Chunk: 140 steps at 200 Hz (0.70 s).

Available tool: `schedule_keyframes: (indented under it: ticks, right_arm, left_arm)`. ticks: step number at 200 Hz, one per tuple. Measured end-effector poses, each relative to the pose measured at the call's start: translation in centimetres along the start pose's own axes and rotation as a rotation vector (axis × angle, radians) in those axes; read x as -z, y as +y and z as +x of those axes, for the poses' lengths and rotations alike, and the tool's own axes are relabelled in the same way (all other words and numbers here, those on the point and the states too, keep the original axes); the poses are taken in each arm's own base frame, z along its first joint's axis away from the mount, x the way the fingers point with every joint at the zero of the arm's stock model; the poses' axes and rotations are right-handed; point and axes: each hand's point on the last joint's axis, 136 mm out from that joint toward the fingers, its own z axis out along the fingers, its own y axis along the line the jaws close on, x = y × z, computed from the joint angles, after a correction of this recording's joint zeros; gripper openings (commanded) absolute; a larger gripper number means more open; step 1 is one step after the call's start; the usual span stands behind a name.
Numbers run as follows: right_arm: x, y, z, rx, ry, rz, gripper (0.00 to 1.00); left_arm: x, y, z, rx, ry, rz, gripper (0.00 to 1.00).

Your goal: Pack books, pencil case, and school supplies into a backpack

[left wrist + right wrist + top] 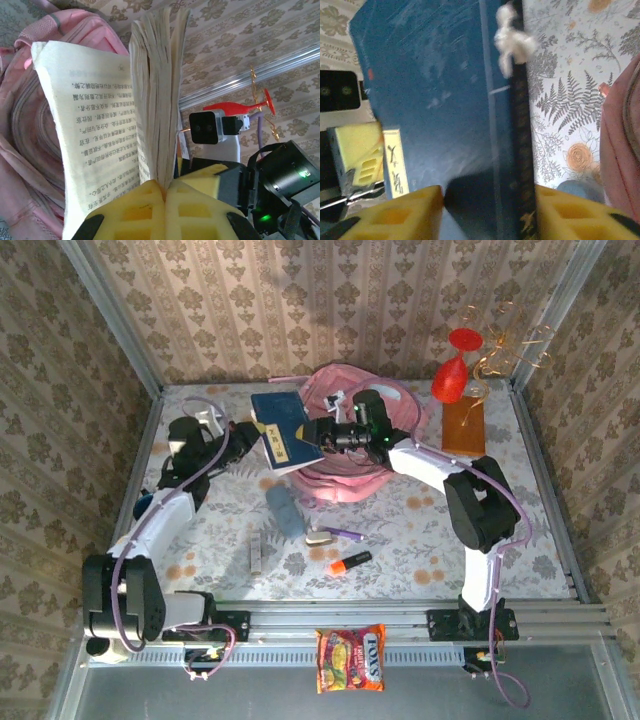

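Observation:
A dark navy book (280, 425) hangs above the table, left of the pink backpack (370, 475). My left gripper (165, 187) is shut on its pages, and one printed page (90, 130) fans out loose. My right gripper (487, 192) stands over the navy cover (435, 90), jaws apart, with the right pad at the spine edge. In the top view it (312, 432) sits at the book's right side. On the table in front lie the grey-blue pencil case (285, 510), a purple pen (346, 534), a beige piece (320, 537), an orange-and-black marker (350, 562) and a pale stick (256, 555).
An orange-brown slab (463, 425) and a red ornament (452, 370) stand at the back right. An orange snack packet (350, 658) lies on the front rail. Patterned walls close in the table on three sides. The backpack (30, 150) bulges just to the right of the book.

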Motion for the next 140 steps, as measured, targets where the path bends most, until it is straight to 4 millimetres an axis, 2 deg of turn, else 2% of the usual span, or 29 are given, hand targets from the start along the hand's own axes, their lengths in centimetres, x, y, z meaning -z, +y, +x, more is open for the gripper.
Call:
schedule_keyframes:
  ticks: [14, 27, 45, 59, 77, 99, 122, 140]
  right_arm:
    - [0.3, -0.2, 0.1, -0.019, -0.005, -0.014, 0.09]
    - [0.9, -0.2, 0.0, -0.036, -0.008, -0.024, 0.00]
    - [2.0, -0.2, 0.0, -0.044, -0.019, -0.025, 0.00]
    - [3.7, -0.3, -0.3, -0.047, -0.039, -0.007, 0.00]
    - [7.2, -0.4, -1.6, -0.038, -0.082, 0.043, 0.00]
    - [12.4, 0.7, -3.7, 0.007, -0.160, 0.114, 0.00]
    - [17.7, 2.9, -5.7, 0.078, -0.257, 0.179, 0.00]
    - [20.1, 4.3, -6.5, 0.117, -0.300, 0.209, 0.00]
  left_arm:
    - [-0.4, 1.1, 0.4, 0.008, 0.016, -0.035, 0.00]
    - [-1.0, 2.4, 0.7, 0.005, 0.037, -0.081, 0.12]
    - [-2.0, 3.6, 1.4, -0.016, 0.073, -0.135, 0.34]
    - [-2.4, 4.3, 1.9, -0.057, 0.095, -0.177, 0.45]
    - [-2.6, 5.1, 2.3, -0.153, 0.112, -0.246, 0.55]
    - [-3.3, 4.9, 3.4, -0.342, 0.154, -0.315, 0.58]
    - [-4.6, 3.7, 6.1, -0.626, 0.230, -0.321, 0.60]
    - [-5.6, 3.1, 8.7, -0.831, 0.304, -0.308, 0.61]
